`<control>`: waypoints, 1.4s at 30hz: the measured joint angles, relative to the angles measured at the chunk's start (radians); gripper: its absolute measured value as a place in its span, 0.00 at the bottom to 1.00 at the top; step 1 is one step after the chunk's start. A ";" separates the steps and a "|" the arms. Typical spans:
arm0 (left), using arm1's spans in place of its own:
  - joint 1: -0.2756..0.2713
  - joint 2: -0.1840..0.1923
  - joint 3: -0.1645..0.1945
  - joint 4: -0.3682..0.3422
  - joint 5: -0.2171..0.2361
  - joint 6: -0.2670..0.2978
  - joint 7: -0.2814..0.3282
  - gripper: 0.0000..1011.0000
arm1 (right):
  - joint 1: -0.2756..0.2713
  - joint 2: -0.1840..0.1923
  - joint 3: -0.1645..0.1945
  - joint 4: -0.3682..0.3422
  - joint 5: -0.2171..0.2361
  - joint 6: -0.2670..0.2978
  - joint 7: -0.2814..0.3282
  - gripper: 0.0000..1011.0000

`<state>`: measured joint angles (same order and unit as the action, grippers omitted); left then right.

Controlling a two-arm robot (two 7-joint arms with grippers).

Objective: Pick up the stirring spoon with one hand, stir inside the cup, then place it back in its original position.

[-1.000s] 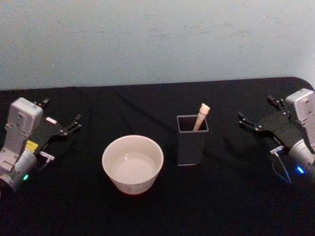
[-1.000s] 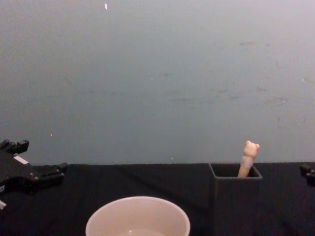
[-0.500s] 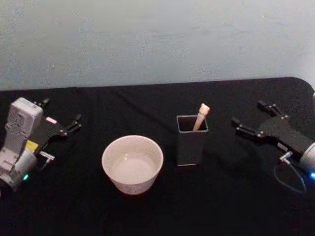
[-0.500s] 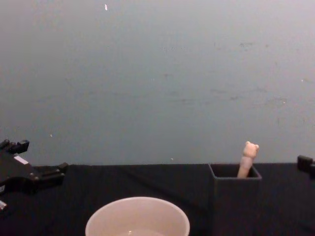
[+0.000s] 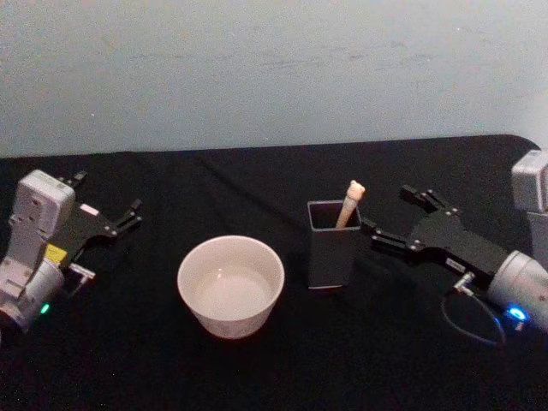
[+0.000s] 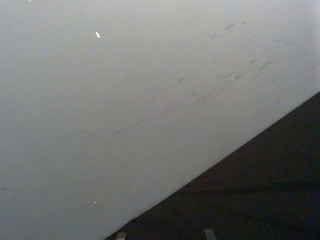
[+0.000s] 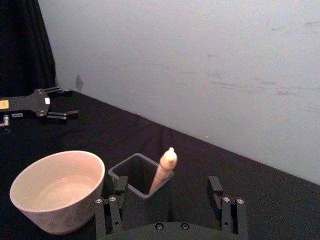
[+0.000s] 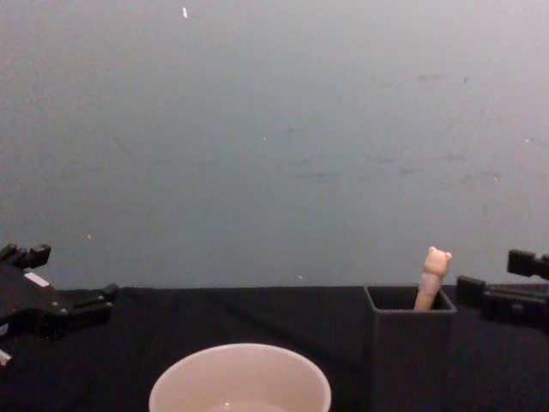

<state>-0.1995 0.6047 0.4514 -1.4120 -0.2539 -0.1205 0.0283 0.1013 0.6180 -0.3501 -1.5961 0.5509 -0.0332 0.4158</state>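
Observation:
The stirring spoon [image 5: 349,204] stands in the dark grey square holder [image 5: 334,257], its beige bear-topped handle leaning out of the far right corner. The cream cup [image 5: 229,321] sits just left of the holder. My right gripper [image 5: 390,211] is open and close to the holder's right side, level with its top, pointing at it. In the right wrist view the spoon [image 7: 162,172] and holder [image 7: 131,170] lie between the spread fingers of the right gripper [image 7: 167,184], with the cup [image 7: 55,215] beside them. My left gripper [image 5: 107,193] rests open at the far left.
A black cloth [image 5: 257,180] covers the table, and a plain pale wall [image 5: 274,68] rises behind it. In the chest view the cup's rim [image 8: 240,348], the holder [image 8: 412,360] and the spoon's bear head [image 8: 436,257] stand in the foreground.
My right gripper has moved left across the table, from the right edge to just beside the holder. The left gripper, the cup, the holder and the spoon have not moved.

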 joint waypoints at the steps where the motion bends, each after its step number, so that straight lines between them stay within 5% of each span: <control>1: 0.000 0.000 0.000 0.000 0.000 0.000 0.000 0.99 | 0.004 -0.005 -0.002 0.003 -0.002 0.003 0.003 0.99; 20: 0.000 0.000 0.000 0.000 0.000 0.000 0.000 0.99 | 0.124 -0.127 -0.032 0.130 -0.044 0.068 0.042 0.99; 42: 0.000 0.000 0.000 0.000 0.000 0.000 0.000 0.99 | 0.139 -0.149 -0.032 0.147 -0.049 0.092 0.041 0.99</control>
<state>-0.1996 0.6047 0.4514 -1.4119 -0.2539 -0.1205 0.0283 0.2399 0.4689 -0.3817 -1.4490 0.5019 0.0592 0.4566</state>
